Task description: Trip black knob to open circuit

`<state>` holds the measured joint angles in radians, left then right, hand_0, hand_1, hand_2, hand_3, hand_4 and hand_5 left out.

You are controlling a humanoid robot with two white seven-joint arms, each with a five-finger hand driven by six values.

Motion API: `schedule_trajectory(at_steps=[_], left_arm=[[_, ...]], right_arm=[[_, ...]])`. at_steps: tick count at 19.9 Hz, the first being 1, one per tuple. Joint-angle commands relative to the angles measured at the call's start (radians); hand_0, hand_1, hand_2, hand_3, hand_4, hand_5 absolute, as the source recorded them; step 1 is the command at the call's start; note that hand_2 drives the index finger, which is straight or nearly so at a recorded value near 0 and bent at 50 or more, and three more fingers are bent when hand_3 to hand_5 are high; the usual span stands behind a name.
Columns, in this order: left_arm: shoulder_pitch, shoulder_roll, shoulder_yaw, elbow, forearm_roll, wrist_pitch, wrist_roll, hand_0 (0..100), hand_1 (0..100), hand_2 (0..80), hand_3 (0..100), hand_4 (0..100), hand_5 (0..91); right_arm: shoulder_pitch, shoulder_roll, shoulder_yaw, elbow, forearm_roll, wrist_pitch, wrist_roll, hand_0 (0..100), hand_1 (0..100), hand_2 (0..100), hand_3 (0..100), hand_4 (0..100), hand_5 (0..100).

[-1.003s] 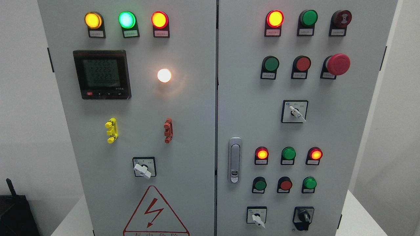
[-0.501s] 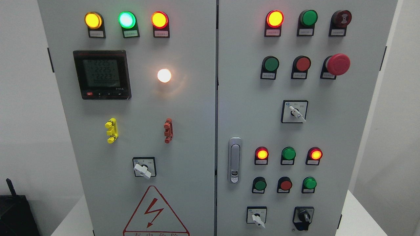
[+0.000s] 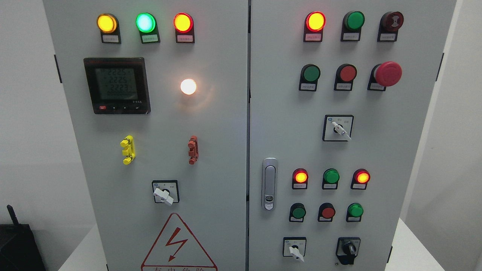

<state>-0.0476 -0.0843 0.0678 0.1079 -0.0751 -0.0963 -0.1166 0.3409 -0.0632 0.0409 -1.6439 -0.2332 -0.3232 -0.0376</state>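
A grey electrical cabinet [image 3: 226,131] with two doors fills the head view. The black knob [image 3: 348,250] sits at the bottom right of the right door, on a black square plate, its handle pointing roughly straight down. Left of it is a white-handled selector switch [image 3: 295,250]. Neither of my hands nor either arm shows anywhere in the picture.
The right door carries red and green lamps and buttons, a red mushroom stop button [image 3: 388,73], another white selector [image 3: 340,129] and a grey latch handle [image 3: 269,183]. The left door has a lit meter [image 3: 116,85], lamps and a white selector [image 3: 164,194]. A black box [image 3: 19,246] sits lower left.
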Motion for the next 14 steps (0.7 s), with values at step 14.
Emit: schedule_trajectory(at_steps=[14], left_arm=[[0.0,0.0,0.0,-0.025,0.0,0.0,0.0,12,39,0.0,0,0,0.0]], right_arm=[[-0.137,-0.053,-0.009,-0.1,-0.046,0.076,0.002,0,7,0,91,83,72]])
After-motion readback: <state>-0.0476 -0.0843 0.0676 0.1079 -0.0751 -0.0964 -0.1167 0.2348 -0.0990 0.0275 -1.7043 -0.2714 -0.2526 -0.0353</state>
